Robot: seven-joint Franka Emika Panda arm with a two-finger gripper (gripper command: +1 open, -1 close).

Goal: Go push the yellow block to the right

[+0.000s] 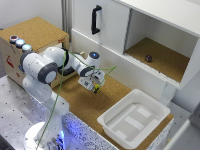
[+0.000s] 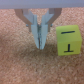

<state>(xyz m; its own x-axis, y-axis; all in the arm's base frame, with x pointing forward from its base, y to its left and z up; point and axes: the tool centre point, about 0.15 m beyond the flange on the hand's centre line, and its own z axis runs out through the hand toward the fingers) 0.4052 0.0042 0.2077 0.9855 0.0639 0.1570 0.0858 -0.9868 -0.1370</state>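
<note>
The yellow block [image 2: 69, 41] is a small bright yellow cube with dark marks on its faces, resting on the cork board. In the exterior view the yellow block [image 1: 96, 89] peeks out just under the gripper [image 1: 93, 86]. In the wrist view my gripper [image 2: 40, 46] has its two fingers pressed together, tips down near the cork, close beside the block with a small gap between them. The gripper holds nothing.
A white plastic bin [image 1: 134, 118] stands on the cork at the exterior view's right. A white cabinet with a black handle [image 1: 95, 19] is behind; a dark reddish-purple ball [image 1: 148, 58] lies in its open compartment. A cork-topped box with buttons [image 1: 20, 42] is at the left.
</note>
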